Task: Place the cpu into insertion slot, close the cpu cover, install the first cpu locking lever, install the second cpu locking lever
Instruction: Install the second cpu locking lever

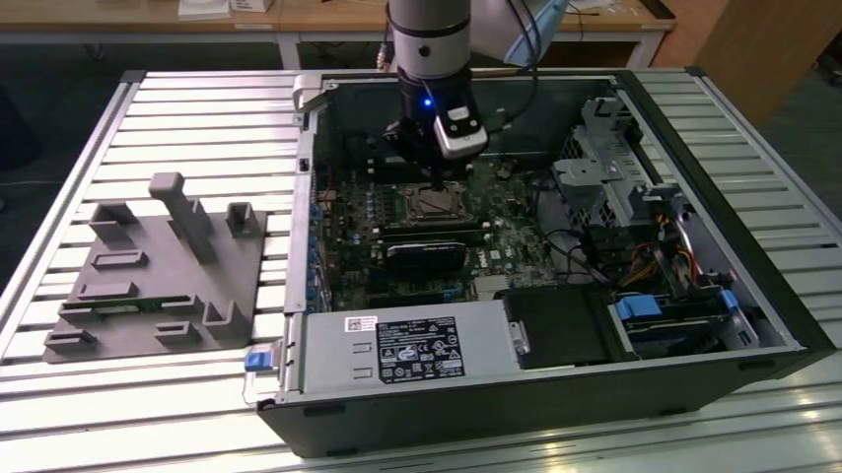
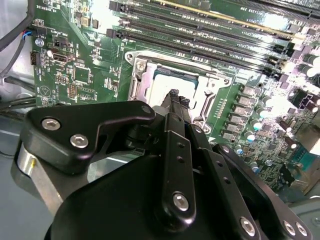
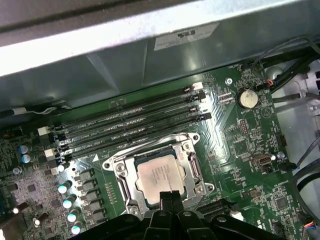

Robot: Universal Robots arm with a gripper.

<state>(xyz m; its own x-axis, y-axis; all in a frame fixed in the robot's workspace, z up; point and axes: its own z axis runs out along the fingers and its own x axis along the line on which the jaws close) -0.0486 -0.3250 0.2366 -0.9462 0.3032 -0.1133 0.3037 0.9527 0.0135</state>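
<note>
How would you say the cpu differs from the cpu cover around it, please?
The cpu is a solid, dull grey square; the cpu cover is a shiny silvery open frame. The cpu is smaller and shows through the window of the cpu cover. Both are square and lie flat on the green motherboard.

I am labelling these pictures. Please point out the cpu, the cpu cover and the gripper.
cpu (image 3: 161,176): first wrist view, middle of its grey face.
cpu cover (image 3: 121,165): first wrist view, silvery frame beside the chip.
gripper (image 2: 176,100): second wrist view, fingertips above the socket.
</note>
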